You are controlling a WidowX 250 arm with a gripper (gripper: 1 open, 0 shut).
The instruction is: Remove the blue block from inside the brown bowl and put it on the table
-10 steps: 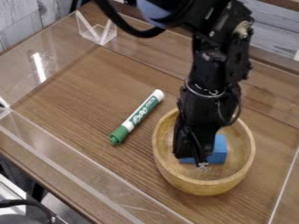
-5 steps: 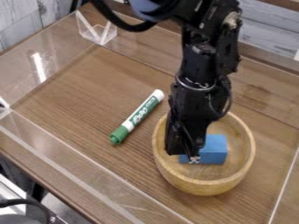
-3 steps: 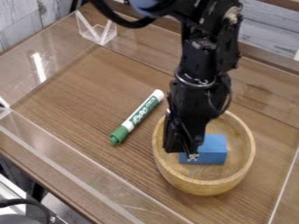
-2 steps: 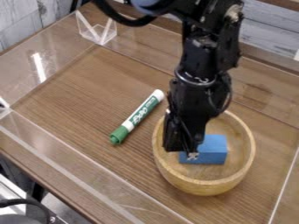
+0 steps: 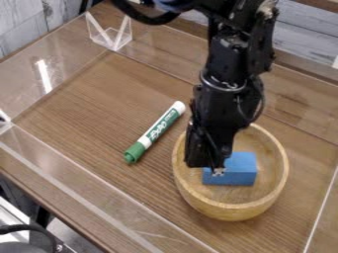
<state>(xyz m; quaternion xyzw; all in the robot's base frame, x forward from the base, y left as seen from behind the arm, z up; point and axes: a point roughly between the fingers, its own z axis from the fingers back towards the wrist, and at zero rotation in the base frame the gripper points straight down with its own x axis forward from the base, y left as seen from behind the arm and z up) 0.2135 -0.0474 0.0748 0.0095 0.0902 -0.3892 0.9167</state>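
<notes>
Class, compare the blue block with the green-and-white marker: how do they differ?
The blue block is short and boxy; the marker is long and slim.
The block is plain blue, while the marker is white and green with lettering.
The block sits inside the bowl; the marker lies outside it.

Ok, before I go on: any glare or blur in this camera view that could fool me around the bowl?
Camera view: soft overall, fine detail on the dark pincer smears into black; the blue block still reads clearly; pale glare streaks on the table's clear edging, lower left, away from the bowl.
</notes>
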